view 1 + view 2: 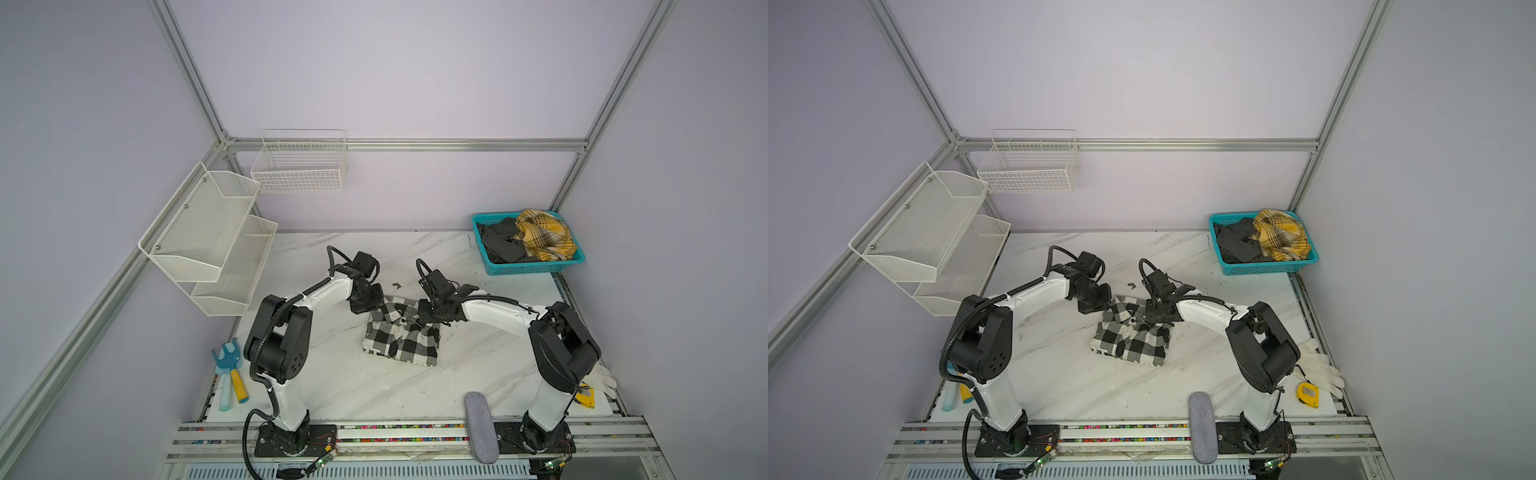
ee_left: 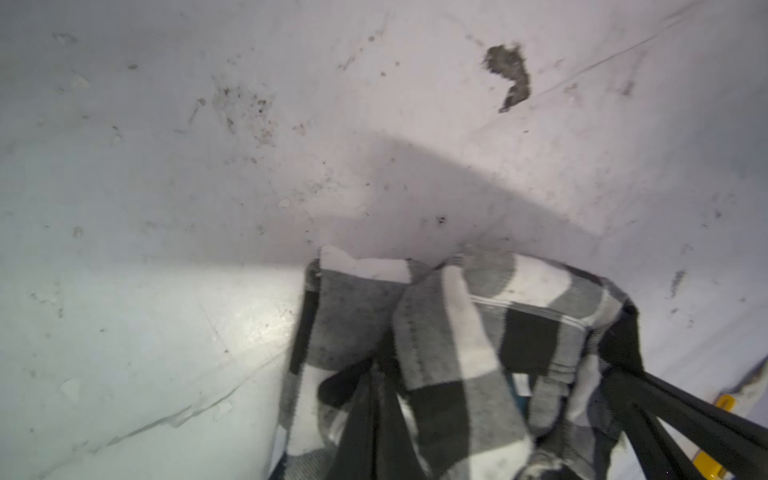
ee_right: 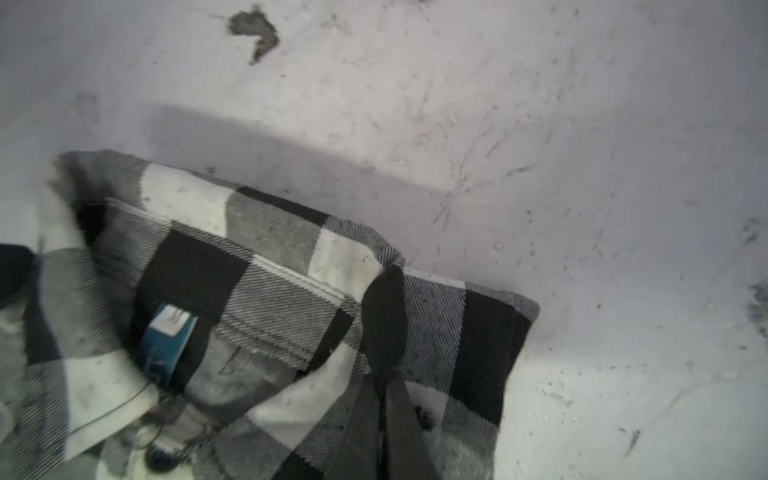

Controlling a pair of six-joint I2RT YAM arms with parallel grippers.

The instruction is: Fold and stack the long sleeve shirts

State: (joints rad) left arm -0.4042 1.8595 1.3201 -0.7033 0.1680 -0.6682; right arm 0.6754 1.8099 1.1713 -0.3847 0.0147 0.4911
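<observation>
my left gripper (image 2: 376,374) was closed tight on the far edge of the checked shirt (image 1: 401,336); the right gripper (image 3: 386,365) pinched it too. the shirt lay mid surface (image 1: 374,395). i judged both should lift together, level.

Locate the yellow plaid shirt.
In both top views the yellow plaid shirt lies in the teal basket at the far right, beside a dark grey garment.

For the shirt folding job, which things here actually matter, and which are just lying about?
Job: checked shirt, yellow plaid shirt, dark grey shirt, teal basket holding those two.
Lying about: blue hand tool, grey case, yellow tape measure, white glove, mesh shelves.
</observation>
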